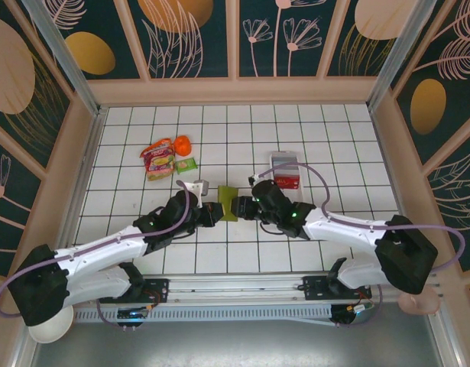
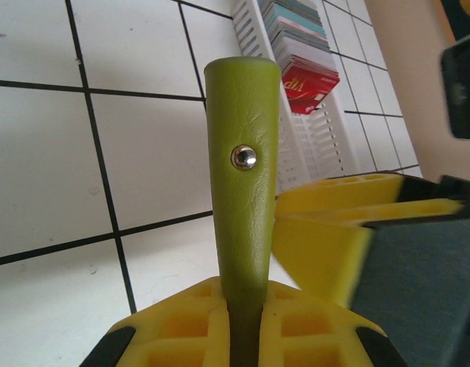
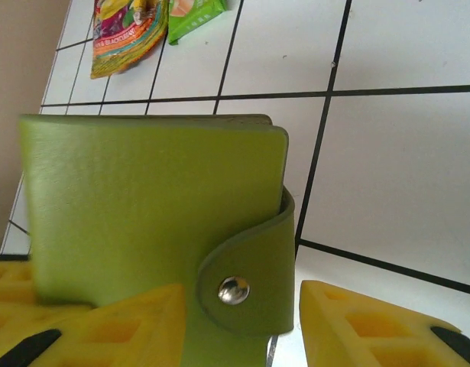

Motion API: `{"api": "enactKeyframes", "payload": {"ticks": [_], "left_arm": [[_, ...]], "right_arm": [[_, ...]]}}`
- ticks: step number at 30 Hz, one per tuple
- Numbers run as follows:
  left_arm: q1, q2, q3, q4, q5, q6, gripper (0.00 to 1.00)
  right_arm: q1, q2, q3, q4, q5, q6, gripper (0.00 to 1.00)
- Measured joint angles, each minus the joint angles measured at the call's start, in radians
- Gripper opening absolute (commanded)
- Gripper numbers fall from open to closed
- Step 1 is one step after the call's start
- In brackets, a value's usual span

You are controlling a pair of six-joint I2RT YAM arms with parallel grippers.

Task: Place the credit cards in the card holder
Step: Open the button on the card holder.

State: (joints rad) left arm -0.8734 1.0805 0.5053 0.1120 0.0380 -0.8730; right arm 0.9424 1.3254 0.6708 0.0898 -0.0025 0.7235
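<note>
The olive-green card holder (image 1: 228, 203) is held above the middle of the table between both grippers. My left gripper (image 2: 246, 297) is shut on it from below, seen edge-on with its snap stud (image 2: 244, 157) facing the camera. My right gripper (image 3: 242, 297) is open, its yellow fingers (image 3: 372, 325) either side of the snap tab (image 3: 246, 283), with a gap on the right side. In the top view the left gripper (image 1: 215, 212) and right gripper (image 1: 243, 206) meet at the wallet. Red credit cards (image 2: 309, 82) stand in a white tray (image 2: 257, 30) beyond, also red credit cards (image 1: 288, 182).
The long white tray (image 1: 283, 162) lies right of centre and also holds a stack of grey cards. Snack packets (image 1: 159, 158), a green packet (image 1: 186, 164) and an orange item (image 1: 182, 144) lie at the back left. Raised walls surround the tiled table.
</note>
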Motion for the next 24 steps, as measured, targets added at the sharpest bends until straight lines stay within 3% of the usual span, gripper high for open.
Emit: {"api": "enactKeyframes", "payload": {"ticks": [19,24], "left_arm": [[0.002,-0.023,0.000,0.003,0.002,-0.007,0.00],[0.002,-0.023,0.000,0.003,0.005,-0.007,0.00]], "right_arm": [[0.002,0.029,0.020,0.034,-0.023,0.018,0.45],[0.007,0.027,0.020,0.034,-0.021,0.019,0.39]]}}
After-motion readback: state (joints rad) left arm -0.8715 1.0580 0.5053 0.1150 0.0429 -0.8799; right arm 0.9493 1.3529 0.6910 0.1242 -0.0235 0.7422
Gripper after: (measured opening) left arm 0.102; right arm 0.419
